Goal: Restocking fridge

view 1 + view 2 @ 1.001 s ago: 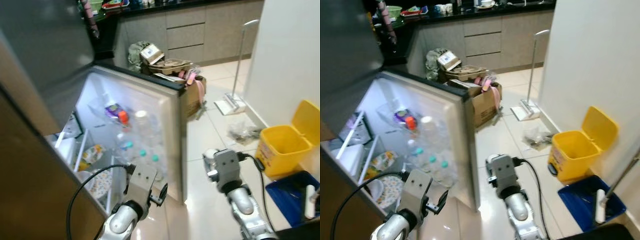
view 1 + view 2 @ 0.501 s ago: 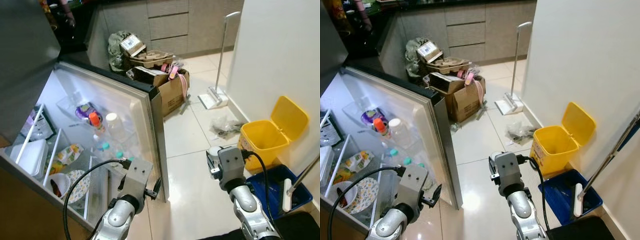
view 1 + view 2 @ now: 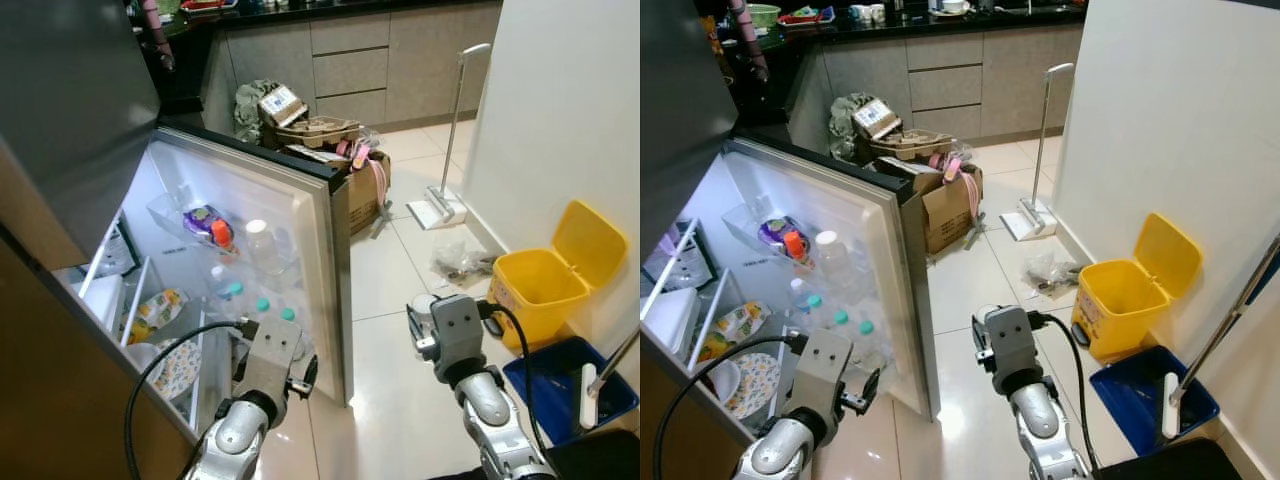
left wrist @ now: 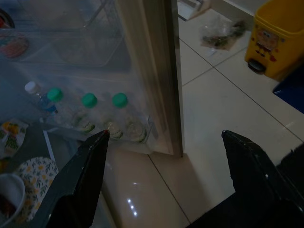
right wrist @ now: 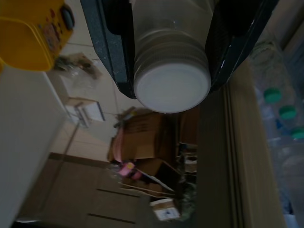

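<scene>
Both eye views look forward and down from the head; the open fridge door (image 3: 290, 215) sits at ten o'clock and the yellow bin (image 3: 560, 275) at three. The left wrist view looks along its tool (image 4: 164, 156) at the door's green-capped bottles (image 4: 102, 111), close. The right wrist view looks past a white-capped bottle (image 5: 172, 71) toward the cardboard box (image 5: 147, 142), shared with the eye views.

Open fridge door shelves and a tiled kitchen floor

The fridge door (image 3: 300, 215) racks carry green-capped bottles (image 4: 118, 101) in a row low down, with a white-capped bottle (image 3: 262, 240) above. On the pale tiled floor (image 3: 385, 290): a cardboard box (image 3: 362, 195) at 12 o'clock, a yellow bin (image 3: 555, 275) and blue tray (image 3: 570, 385) at 3 o'clock.
</scene>
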